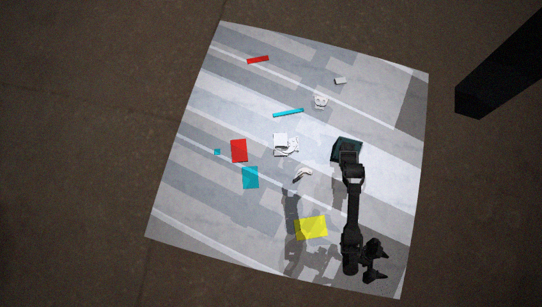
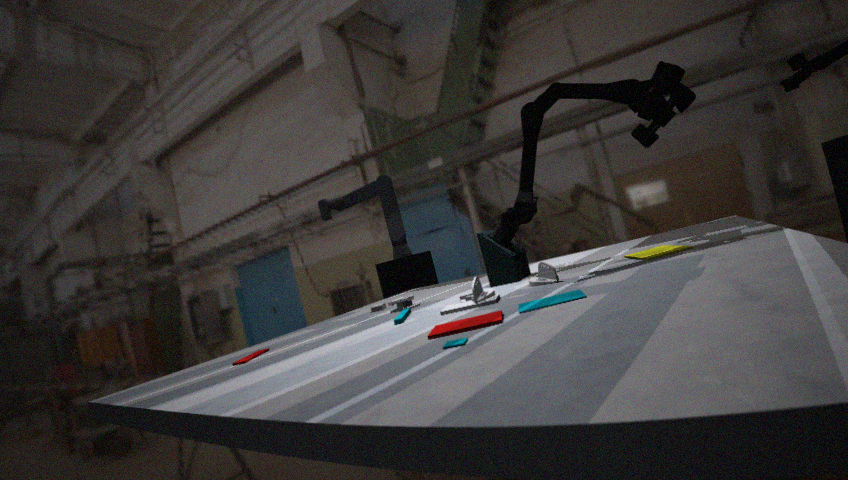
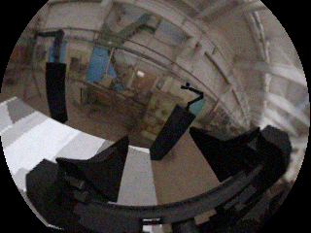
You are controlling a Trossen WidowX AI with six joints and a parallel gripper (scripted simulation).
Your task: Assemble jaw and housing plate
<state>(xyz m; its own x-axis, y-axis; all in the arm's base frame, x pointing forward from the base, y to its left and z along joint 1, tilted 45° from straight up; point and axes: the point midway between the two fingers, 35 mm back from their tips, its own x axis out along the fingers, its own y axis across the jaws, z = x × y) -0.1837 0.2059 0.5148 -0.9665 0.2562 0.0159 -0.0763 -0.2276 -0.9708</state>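
Observation:
The white base lies near the table's middle. A curved white jaw is on it; the pins and gear teeth are too small to make out. The loose jaw lies on the table, apart from the base, on its yellow-card side. A small white part with two round marks, apparently the housing plate, lies apart beyond the cyan bar. My gripper is open and empty, raised high by the table's near right corner in the top view, far from the parts.
A small pale block lies beyond the housing plate. A cyan bar, red bar, red card, cyan card, small cyan square and yellow card also lie on the table.

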